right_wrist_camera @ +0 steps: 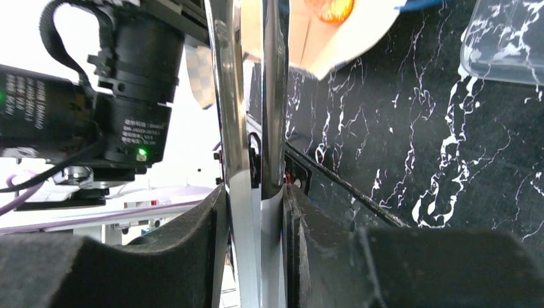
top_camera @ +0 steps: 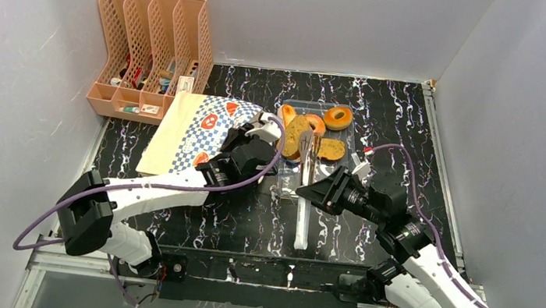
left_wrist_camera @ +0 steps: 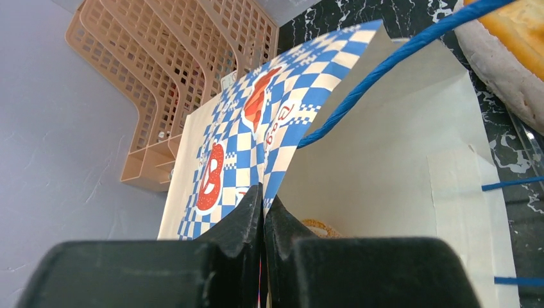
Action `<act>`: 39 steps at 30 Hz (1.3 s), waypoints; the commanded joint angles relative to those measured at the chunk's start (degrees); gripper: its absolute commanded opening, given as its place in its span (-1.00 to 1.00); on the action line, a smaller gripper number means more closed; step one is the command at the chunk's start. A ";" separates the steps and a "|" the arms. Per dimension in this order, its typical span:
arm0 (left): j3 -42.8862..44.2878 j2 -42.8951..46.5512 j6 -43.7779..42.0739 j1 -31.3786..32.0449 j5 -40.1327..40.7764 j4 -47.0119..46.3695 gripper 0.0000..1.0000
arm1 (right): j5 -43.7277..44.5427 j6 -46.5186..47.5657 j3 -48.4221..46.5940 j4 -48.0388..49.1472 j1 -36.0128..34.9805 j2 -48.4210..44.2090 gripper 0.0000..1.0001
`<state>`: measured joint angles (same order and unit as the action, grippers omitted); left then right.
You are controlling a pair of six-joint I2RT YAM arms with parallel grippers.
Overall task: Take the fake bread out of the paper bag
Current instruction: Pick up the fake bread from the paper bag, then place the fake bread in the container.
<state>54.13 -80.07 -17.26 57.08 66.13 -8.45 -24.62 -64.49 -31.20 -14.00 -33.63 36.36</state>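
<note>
**Bag pinched at left, tongs clamped at right**

On the dark marbled table [top_camera: 385, 113] the bag [top_camera: 187, 124] is held open. The left gripper [top_camera: 253, 139] has its fingers pressed together on the rim of the bag's mouth and hides that mouth from above. The organizer [top_camera: 149, 52] stands beyond the bag, to this gripper's left. The tray [top_camera: 350, 141] lies just ahead of the right gripper [top_camera: 312, 192], which clamps the tongs [top_camera: 302, 224]. Most bread [top_camera: 294, 136] rests on the tray. One brown piece shows inside the bag, just past the left fingertips.

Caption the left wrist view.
Left gripper pinches the checkered rim of the paper bag, one bread piece showing inside.
</note>
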 commanded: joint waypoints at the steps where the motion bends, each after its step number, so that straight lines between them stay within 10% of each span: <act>1: -1.65 4.02 3.04 -0.69 -0.14 2.36 -1.00 | 3.55 1.69 -5.35 2.93 0.53 0.47 -0.92; 27: -5.54 14.10 9.05 -0.63 -4.61 6.41 -1.00 | -13.70 -2.22 7.05 34.91 23.66 25.81 -0.89; 39: -5.16 14.59 10.16 -0.65 -5.64 7.44 -1.00 | -14.31 -2.04 10.72 32.75 27.31 26.21 -0.25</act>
<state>48.64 -67.40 -8.40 56.77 60.38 -2.00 -37.36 -66.78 -20.40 14.94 -7.40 64.23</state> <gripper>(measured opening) 0.016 0.374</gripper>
